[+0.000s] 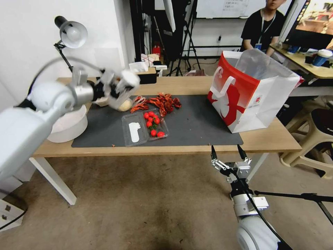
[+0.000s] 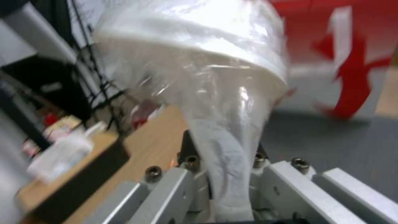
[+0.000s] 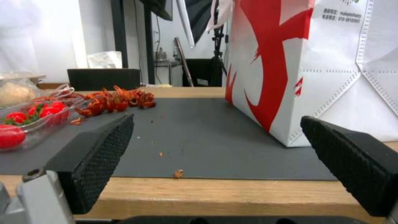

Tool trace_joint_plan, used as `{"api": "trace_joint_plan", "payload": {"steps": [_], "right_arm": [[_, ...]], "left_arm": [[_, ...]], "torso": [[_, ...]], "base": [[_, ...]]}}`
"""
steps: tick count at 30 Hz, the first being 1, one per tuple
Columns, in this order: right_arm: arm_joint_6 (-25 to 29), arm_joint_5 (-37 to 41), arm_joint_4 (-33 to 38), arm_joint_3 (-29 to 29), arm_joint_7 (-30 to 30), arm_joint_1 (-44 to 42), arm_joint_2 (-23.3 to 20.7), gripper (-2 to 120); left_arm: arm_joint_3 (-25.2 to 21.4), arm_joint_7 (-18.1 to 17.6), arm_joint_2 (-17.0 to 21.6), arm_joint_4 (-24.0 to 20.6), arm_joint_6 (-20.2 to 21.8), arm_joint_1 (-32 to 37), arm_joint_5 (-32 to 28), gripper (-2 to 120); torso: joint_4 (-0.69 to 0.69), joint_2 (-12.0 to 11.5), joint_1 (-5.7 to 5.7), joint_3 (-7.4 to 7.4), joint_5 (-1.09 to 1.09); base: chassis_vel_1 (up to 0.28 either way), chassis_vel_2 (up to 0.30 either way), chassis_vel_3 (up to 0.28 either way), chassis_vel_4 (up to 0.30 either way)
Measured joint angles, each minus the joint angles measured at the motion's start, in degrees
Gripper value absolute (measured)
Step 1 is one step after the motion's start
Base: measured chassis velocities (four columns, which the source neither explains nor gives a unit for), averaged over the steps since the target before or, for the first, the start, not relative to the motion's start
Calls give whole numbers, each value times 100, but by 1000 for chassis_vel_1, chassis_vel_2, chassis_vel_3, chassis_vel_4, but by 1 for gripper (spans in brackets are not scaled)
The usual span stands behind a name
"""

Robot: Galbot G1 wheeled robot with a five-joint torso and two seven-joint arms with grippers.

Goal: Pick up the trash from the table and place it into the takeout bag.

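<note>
Up on the left, the left gripper (image 1: 119, 91) hangs above the far left part of the long light-wood table (image 1: 270, 140), clenched on the twisted neck of some clear plastic wrap, while a beige lump (image 1: 125, 104) lies below on the dark grey mat (image 1: 194, 125). From the left wrist view the wrap (image 2: 224, 102) bulges out ahead of the fingers (image 2: 188, 152), with its bunched tail pinched between them. Below the left arm, a large deep white bowl (image 1: 69, 125) sits at the table's left end, partly on the mat's edge, and a grey desk lamp (image 1: 71, 33) stands behind it.

Toward the middle of the mat lies a heap of red crayfish shells (image 1: 161, 100), and just in front of it an open clear plastic tray of red tomatoes (image 1: 152, 123), its empty lid half lying beside it to the left.

Further right, the large boxy red and white takeout bag (image 1: 249, 93) stands upright on the right end of the table, its mouth open and a white strap handle facing the mat; its bottom corner rests on the mat's right edge. In front of the table's near edge, low and right of centre, the right gripper (image 1: 229, 152) waits with its black ribbed fingers (image 3: 99, 152) spread wide, holding nothing, pointing at the bag's near corner
</note>
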Motion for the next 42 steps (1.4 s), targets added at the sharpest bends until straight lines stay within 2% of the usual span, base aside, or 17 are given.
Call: {"api": "trace_joint_plan", "payload": {"steps": [1, 4, 5, 8, 9, 13, 14, 16, 18, 21, 22, 25, 26, 33, 38, 40, 42], "right_arm": [[0, 0, 0, 0, 0, 0, 0, 100], [-2, -16, 16, 7, 0, -5, 23, 100], [-2, -16, 16, 7, 0, -5, 23, 100], [-3, -30, 29, 52, 2, -32, 35, 100], [-3, -30, 29, 52, 2, -32, 35, 100], [19, -88, 40, 127, 4, -95, 66, 100], [19, -88, 40, 127, 4, -95, 66, 100], [35, -134, 41, 129, 2, -95, 87, 100], [42, -157, 41, 130, 0, -94, 99, 100], [68, -207, 14, 131, -7, -88, 163, 100], [68, -207, 14, 131, -7, -88, 163, 100], [93, -246, -21, 129, -20, -84, 227, 100], [93, -246, -21, 129, -20, -84, 227, 100], [132, -294, -27, 160, -32, -97, 275, 100], [152, -296, -27, 190, -38, -121, 278, 100], [189, -296, -28, 215, -54, -141, 279, 100], [204, -296, -31, 219, -61, -142, 284, 100]], "left_arm": [[0, 0, 0, 0, 0, 0, 0, 3], [345, -54, -449, 241, 0, -599, -281, 0], [345, -54, -449, 241, 0, -599, -281, 0], [727, -83, -901, 582, -17, -1042, -359, 0], [727, -83, -901, 582, -17, -1042, -359, 0], [1161, -80, -1616, 1118, -81, -1461, -352, 0], [1161, -80, -1616, 1118, -81, -1461, -352, 0], [1391, -68, -1978, 1401, -175, -1682, -340, 0], [1519, -43, -2176, 1540, -235, -1801, -329, 0], [1782, 13, -2685, 1907, -358, -2086, -311, 0], [1782, 13, -2685, 1907, -358, -2086, -311, 0], [1950, 31, -3124, 2290, -465, -2326, -288, 0], [1950, 31, -3124, 2290, -465, -2326, -288, 0], [2133, 69, -3842, 3148, -766, -2734, -194, 0], [2220, 112, -4089, 3415, -854, -2823, -148, 0], [2296, 139, -4564, 3814, -984, -2912, -86, 0], [2305, 159, -4708, 3912, -1016, -2936, -69, 0]], "torso": [[0, 0, 0, 0, 0], [-2, 0, 0, 0, 1], [-2, 0, 0, 0, 1], [0, 0, 0, 0, 0], [0, 0, 0, 0, 0], [-3, -1, 1, 1, -1], [-3, -1, 1, 1, -1], [1, 0, 0, 0, 0], [1, 0, 0, 1, -1], [-2, 0, 1, 0, 2], [-2, 0, 1, 0, 2], [1, 0, 0, 1, -1], [1, 0, 0, 1, -1], [0, 0, 0, 0, -1], [0, 0, 0, 0, 0], [0, -1, 0, 0, 0], [-1, 0, 1, 0, 0]], "base": [[0, 0, 0, 0], [0, 0, 0, 0], [0, 0, 0, 0], [0, 0, 0, 0], [0, 0, 0, 0], [0, 0, 0, 0], [0, 0, 0, 0], [0, 0, 0, 0], [0, 0, 0, 0], [0, 0, 0, 0], [0, 0, 0, 0], [0, 0, 0, 0], [0, 0, 0, 0], [0, 0, 0, 0], [0, 0, 0, 0], [0, 0, 0, 0], [0, 0, 0, 0]]}}
